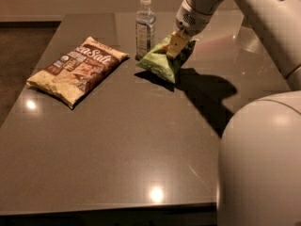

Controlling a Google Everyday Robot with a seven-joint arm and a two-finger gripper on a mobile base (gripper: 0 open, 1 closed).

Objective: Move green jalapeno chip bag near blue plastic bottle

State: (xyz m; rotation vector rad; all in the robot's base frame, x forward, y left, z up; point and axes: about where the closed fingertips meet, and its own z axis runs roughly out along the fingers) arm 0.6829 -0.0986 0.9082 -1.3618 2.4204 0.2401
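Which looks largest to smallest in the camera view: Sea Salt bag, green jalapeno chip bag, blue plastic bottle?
Sea Salt bag, largest.
Then green jalapeno chip bag, gripper opening at its upper end, and blue plastic bottle: alike, unranked.

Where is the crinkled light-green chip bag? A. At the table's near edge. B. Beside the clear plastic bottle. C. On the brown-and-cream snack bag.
B: the gripper is opening at the upper end of the crinkled light-green chip bag, close beside the clear white-capped plastic bottle.
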